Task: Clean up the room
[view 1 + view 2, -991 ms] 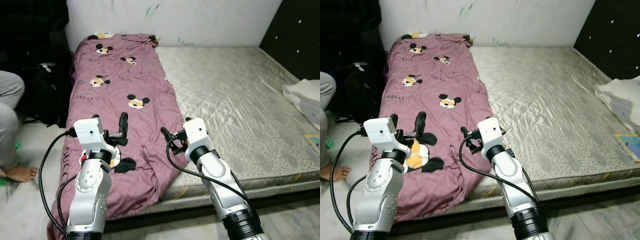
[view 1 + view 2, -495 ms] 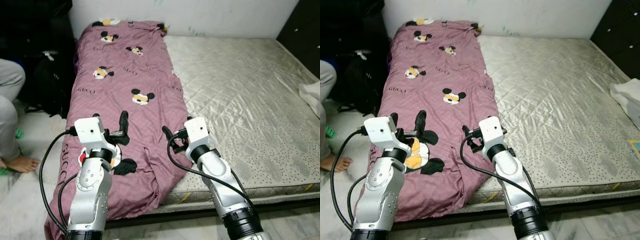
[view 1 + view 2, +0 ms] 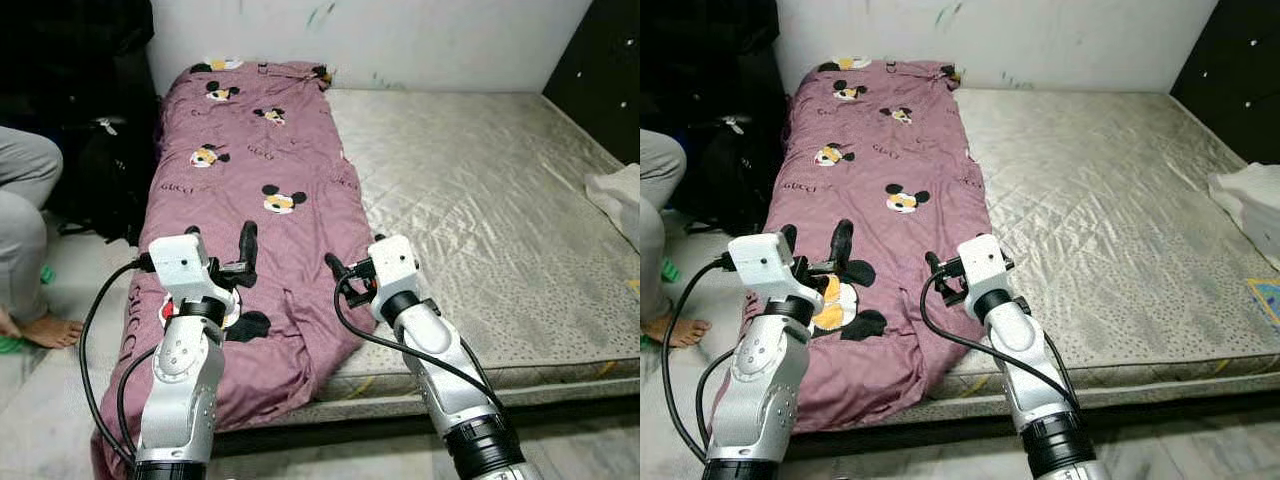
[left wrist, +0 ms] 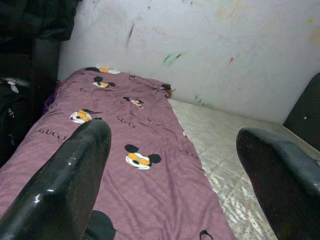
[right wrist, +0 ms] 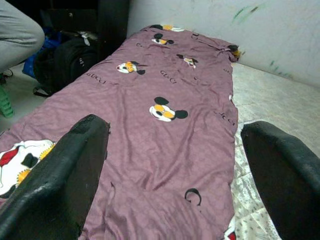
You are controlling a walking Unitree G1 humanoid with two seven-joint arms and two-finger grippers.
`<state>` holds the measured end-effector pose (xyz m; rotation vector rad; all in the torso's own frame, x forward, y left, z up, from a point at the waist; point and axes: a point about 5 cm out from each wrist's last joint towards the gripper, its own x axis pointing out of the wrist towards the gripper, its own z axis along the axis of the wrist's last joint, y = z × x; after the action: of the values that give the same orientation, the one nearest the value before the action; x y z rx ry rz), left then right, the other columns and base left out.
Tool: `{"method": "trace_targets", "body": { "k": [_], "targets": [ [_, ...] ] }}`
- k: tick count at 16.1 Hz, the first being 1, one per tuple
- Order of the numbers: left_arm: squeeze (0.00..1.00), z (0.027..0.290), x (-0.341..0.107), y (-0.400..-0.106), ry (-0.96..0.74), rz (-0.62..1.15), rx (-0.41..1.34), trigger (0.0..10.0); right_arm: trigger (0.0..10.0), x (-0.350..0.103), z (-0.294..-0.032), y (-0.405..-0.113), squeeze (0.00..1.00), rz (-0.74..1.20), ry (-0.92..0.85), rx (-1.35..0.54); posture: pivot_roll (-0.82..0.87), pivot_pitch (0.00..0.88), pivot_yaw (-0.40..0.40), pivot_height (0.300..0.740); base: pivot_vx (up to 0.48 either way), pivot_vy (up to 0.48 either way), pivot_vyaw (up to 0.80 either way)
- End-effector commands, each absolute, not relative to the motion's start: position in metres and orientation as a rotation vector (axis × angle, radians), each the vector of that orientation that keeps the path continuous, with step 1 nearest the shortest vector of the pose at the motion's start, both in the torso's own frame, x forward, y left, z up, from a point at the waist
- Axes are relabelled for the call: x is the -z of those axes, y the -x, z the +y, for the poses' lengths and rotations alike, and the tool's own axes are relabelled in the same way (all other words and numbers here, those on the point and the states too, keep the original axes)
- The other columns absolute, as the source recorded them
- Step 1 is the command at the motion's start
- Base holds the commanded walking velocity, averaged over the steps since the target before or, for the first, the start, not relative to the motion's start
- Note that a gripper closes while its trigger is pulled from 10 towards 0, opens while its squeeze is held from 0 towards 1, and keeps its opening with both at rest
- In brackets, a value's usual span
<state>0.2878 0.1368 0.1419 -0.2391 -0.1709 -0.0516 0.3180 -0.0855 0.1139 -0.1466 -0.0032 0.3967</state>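
Mauve-purple blanket (image 3: pixel 250 190) dotted with black-and-yellow cartoon mouse heads plus dark lettering, spread over a shiny grey-beige quilted mattress (image 3: pixel 480 200). Off-white wall (image 3: pixel 400 40) smudged with green marks, silver arms ending in black fingers (image 4: pixel 65 185). White cloth (image 3: pixel 1250 205) at the mattress edge.

A: What's cut off here?

B: The person (image 3: pixel 22 240) at the left edge: one bent leg and a bare foot show, the rest is out of frame.

A: And on the right?

B: The white cloth (image 3: pixel 1252 207) and a colourful booklet (image 3: pixel 1266 297) run past the edge. The blanket's (image 3: pixel 250 200) near end drops behind the arms.
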Motion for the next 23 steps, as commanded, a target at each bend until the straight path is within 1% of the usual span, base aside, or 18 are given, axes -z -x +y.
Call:
{"method": "trace_targets", "body": {
  "k": [1,9,17,18,21,23],
  "targets": [
    [0.00,0.1328,-0.1425,-0.2887,0.235,-0.172,0.068,10.0,10.0,-0.1168,-0.0857,-0.3211,0.00,-0.011,0.151,-0.397,-0.03,0.078,-0.068,0.740,0.300,0.000,0.00],
    [0.00,0.1339,-0.1426,-0.2892,0.231,-0.171,0.066,10.0,10.0,-0.1173,-0.0859,-0.3221,0.00,-0.014,0.149,-0.391,-0.03,0.079,-0.068,0.740,0.300,0.000,0.00],
    [0.00,0.1324,-0.1381,-0.2899,0.236,-0.138,0.047,10.0,10.0,-0.1145,-0.0873,-0.3222,0.00,0.001,0.143,-0.388,-0.03,0.074,-0.068,0.740,0.000,0.000,0.00],
    [0.00,0.1322,-0.1381,-0.2902,0.238,-0.138,0.050,10.0,10.0,-0.1141,-0.0874,-0.3221,0.00,0.004,0.143,-0.389,-0.03,0.073,-0.068,0.740,0.000,0.379,0.00],
    [0.00,0.1319,-0.1372,-0.2908,0.251,-0.127,0.050,10.0,10.0,-0.1130,-0.0876,-0.3222,0.00,0.010,0.144,-0.391,-0.03,0.071,-0.070,0.740,0.000,0.480,-0.75],
    [0.00,0.1327,-0.1370,-0.2910,0.256,-0.123,0.045,10.0,10.0,-0.1129,-0.0872,-0.3221,0.00,0.010,0.146,-0.395,-0.03,0.071,-0.070,0.740,0.000,0.480,-0.21]
  ]
}}
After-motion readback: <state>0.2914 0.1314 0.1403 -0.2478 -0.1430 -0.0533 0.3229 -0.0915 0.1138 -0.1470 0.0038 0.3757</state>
